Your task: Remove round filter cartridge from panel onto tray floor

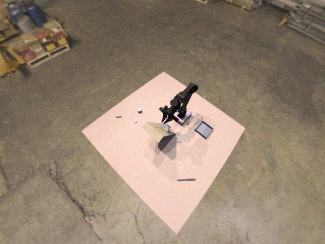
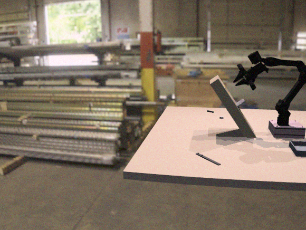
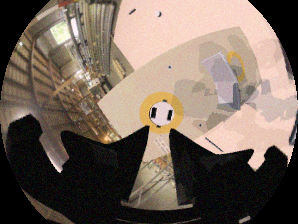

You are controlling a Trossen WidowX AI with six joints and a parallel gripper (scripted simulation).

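Observation:
The cartridge is a pale round face with two dark slots, inside a yellow ring in the tilted service panel. It looks seated in the panel. My gripper is open with a narrow gap and nothing between the fingers. It hangs in front of the panel's upper part, apart from it, fingers pointing toward the face. In the wrist view the fingertips show just below the cartridge. The tray is dark-rimmed and empty, beside the robot base.
A pale plate juts from the panel face, near a second yellow ring. A long dark bar lies on the table. A small white-topped cylinder and a short dark bar lie beyond the panel.

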